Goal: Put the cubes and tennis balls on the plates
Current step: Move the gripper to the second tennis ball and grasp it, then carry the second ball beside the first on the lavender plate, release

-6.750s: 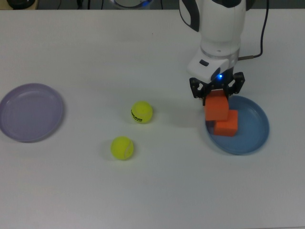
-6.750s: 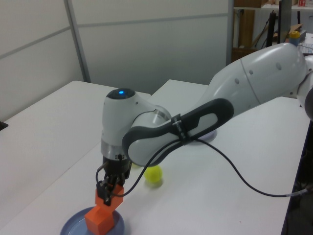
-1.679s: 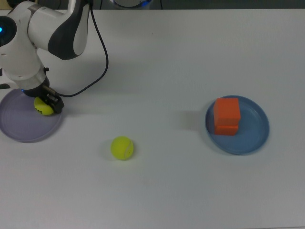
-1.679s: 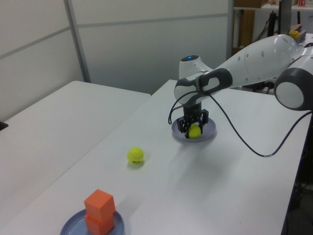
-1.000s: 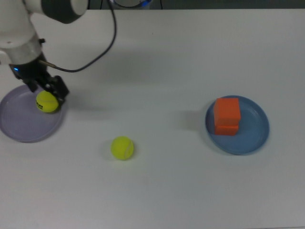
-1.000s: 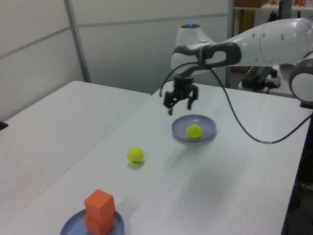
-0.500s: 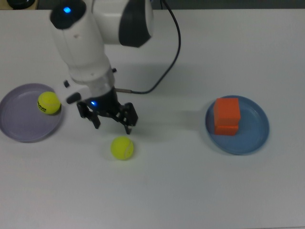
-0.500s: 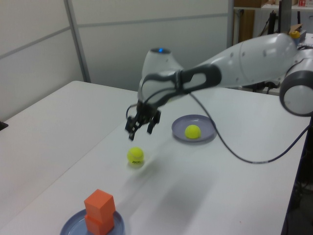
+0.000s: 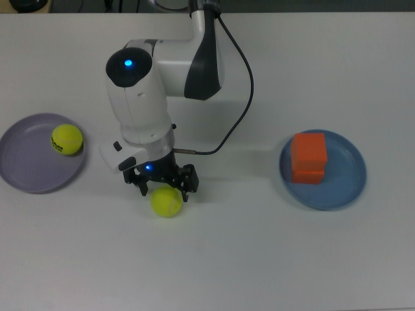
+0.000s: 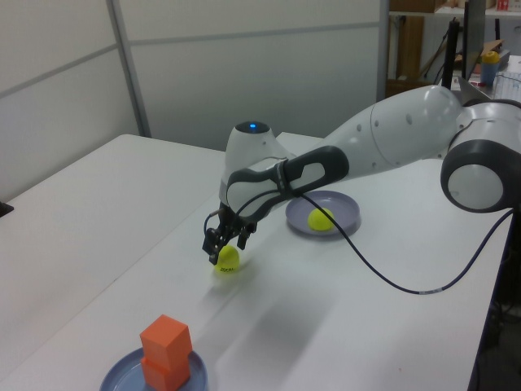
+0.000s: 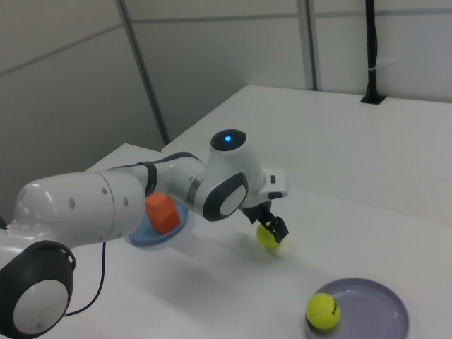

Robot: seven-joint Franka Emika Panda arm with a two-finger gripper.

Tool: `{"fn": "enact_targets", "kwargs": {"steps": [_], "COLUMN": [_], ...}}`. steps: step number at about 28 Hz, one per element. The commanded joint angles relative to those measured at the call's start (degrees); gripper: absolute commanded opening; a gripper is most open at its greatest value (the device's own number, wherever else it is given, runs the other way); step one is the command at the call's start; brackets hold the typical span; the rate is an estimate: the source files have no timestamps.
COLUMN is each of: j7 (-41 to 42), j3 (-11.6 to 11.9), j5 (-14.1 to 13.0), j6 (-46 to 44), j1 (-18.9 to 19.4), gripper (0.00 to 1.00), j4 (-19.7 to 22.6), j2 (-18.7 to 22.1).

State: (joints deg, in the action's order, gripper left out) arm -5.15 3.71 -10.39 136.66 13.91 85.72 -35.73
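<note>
On the blue plate (image 9: 347, 188) both orange cubes (image 9: 308, 157) sat stacked; one tennis ball (image 9: 67, 138) lay on the lavender plate (image 9: 26, 178); the end effector (image 9: 164, 186), spread wide, straddled the last tennis ball (image 9: 166, 202).

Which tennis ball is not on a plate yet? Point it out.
The tennis ball on the bare table, right under the gripper. The other tennis ball already lies in the lavender plate.
</note>
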Motion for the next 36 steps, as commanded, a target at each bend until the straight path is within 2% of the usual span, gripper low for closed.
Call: {"fn": "enact_targets", "kwargs": {"steps": [1, 4, 7, 8, 12, 17, 18, 22, 23, 24, 28, 34, 36], "j7": [0.6, 0.5, 0.4, -0.3, -1.7, -1.4, -1.5, -1.5, -1.4, -1.6, -1.5, 0.0, -0.2], "j3": [0.2, 0.2, 0.2, 0.2, 0.2, 1.1, 1.7, 5.1, 6.4, 9.0, 12.6, 13.2, 13.2], "j5": [0.9, 1.2, 1.2, 1.0, 1.2, 0.8, 0.6, 0.6, 0.5, 0.1, -0.1, -0.4, -0.4], "j6": [1.3, 1.4, 1.4, 1.4, 1.4, 0.6, 0.0, -5.2, -5.8, -6.4, -6.4, -6.2, -6.4], "j1": [0.9, 1.2, 1.6, 1.6, 1.6, 0.9, 0.2, -1.0, -1.2, -1.6, -3.3, -9.9, -10.1], "gripper": [0.99, 0.72, 0.28, 0.00, 0.00, 0.00, 0.00, 0.00, 0.00, 0.00, 0.00, 0.00, 0.00], "j4": [-1.6, -1.6, -1.6, -1.6, -1.6, -1.3, -0.7, -0.5, -0.6, -0.6, -0.5, -0.1, 0.0], "j2": [-2.0, -2.7, -2.7, -2.6, -1.9, 3.4, 5.5, 7.6, 7.8, 7.9, 7.8, 4.5, 4.3]}}
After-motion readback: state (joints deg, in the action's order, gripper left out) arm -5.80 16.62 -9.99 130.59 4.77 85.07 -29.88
